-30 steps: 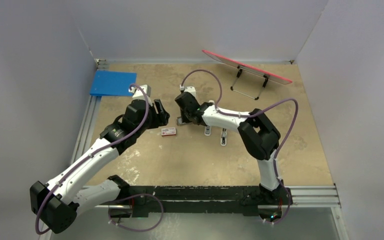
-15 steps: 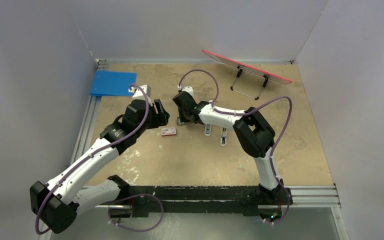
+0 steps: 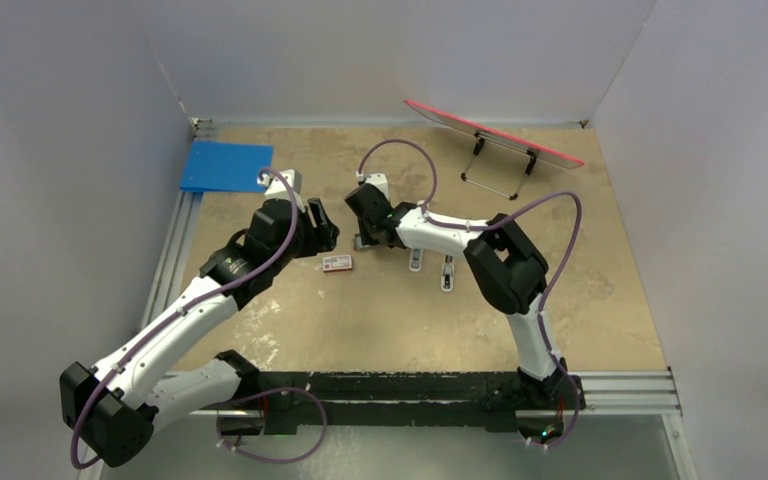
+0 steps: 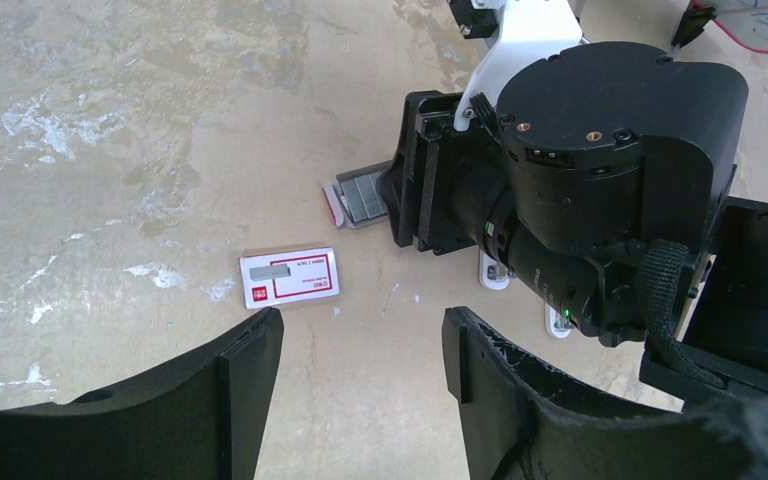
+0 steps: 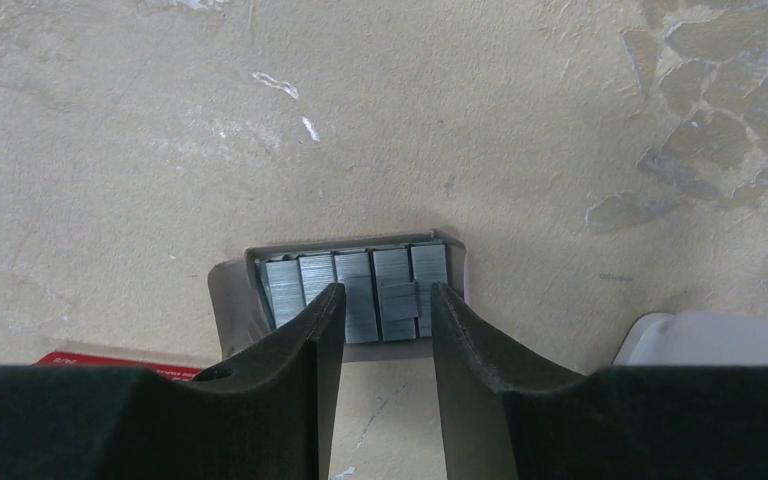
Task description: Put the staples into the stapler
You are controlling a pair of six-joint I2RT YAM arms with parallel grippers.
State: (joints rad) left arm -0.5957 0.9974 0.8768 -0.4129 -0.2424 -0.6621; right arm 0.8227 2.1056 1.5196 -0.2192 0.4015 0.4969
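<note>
The staples (image 5: 360,280) lie as several grey strips side by side in a small open tray (image 4: 360,192). My right gripper (image 5: 383,300) hovers just over them, its jaws a little apart, with strips showing in the gap and nothing gripped. The red-and-white box sleeve (image 3: 337,263) lies flat close by, also seen as the printed sleeve (image 4: 290,277) in the left wrist view. My left gripper (image 4: 360,335) is open and empty, well up over bare table beside that sleeve. The stapler (image 3: 447,272), a slim white bar, rests to the right of a shorter white piece (image 3: 416,261).
A blue sheet (image 3: 225,165) lies at the back left. A red-edged board on a wire stand (image 3: 495,135) leans at the back right. Metal rails (image 3: 170,260) run along the left edge. White walls close in three sides. A white piece's corner (image 5: 710,335) shows right of my right fingers.
My right gripper has edged slightly left over the tray and its jaws have spread a little. The left arm has not moved.
</note>
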